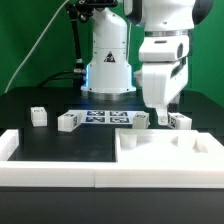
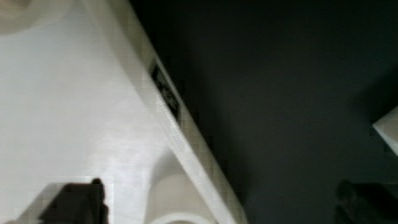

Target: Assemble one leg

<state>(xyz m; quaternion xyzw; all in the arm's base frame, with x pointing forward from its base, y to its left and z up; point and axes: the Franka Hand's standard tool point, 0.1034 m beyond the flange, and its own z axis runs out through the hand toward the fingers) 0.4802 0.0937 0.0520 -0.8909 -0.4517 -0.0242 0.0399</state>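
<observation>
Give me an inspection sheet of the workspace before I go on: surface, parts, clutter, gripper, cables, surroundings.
Surface: black table with a white border along its near edge.
Job's things: four legs in a row, none gripped. The white panel lies in front, on the exterior view's right.
Clutter: nothing seen; only the marker board lies among the legs.
Grippers: the gripper is open and empty, low between the two legs on the exterior view's right.
Cables: one thin light cable hangs at the back, on the exterior view's left.
Surroundings: green backdrop; arm base behind the marker board.
</observation>
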